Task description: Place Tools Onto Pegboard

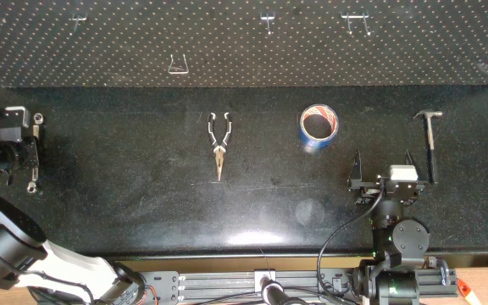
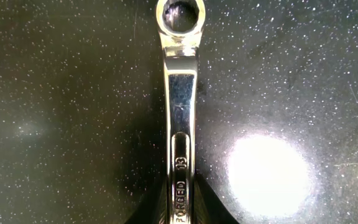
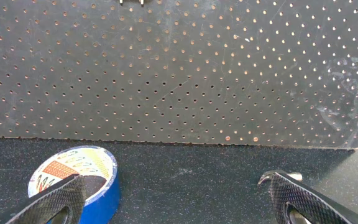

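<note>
The left claw (image 2: 180, 198) is clamped on the wrench (image 2: 180, 93) at the left edge of the worktop (image 1: 142, 203). The right claw (image 3: 171, 182) has its fingers apart, near the front right, between the tape roll (image 1: 316, 143) and the hammer (image 1: 430, 144).

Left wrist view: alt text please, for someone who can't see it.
A chrome wrench is clamped between the left gripper's dark fingers, its ring end pointing away from them. Behind it is a black speckled worktop with one bright glare spot.
</note>
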